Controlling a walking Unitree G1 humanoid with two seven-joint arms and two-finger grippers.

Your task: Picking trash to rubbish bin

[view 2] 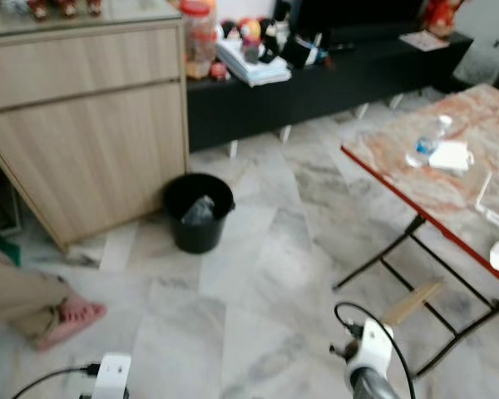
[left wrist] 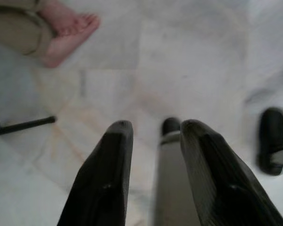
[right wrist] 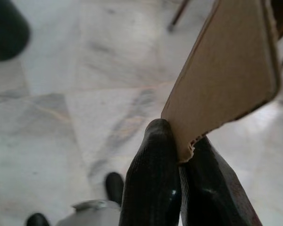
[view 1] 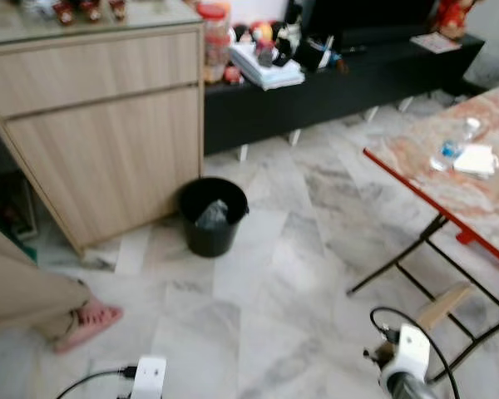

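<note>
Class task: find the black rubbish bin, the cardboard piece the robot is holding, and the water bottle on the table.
rubbish bin (view 1: pixel 212 241): left eye view, front wall.
cardboard piece (right wrist: pixel 231 70): right wrist view, flat face.
water bottle (view 1: pixel 446 153): left eye view, body.

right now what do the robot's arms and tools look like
Each tool has two long black fingers, rounded at the tips and slightly textured: left tool, right tool. The head views show white wrist housings with looping black cables; the right arm has a silver-grey section below.
</note>
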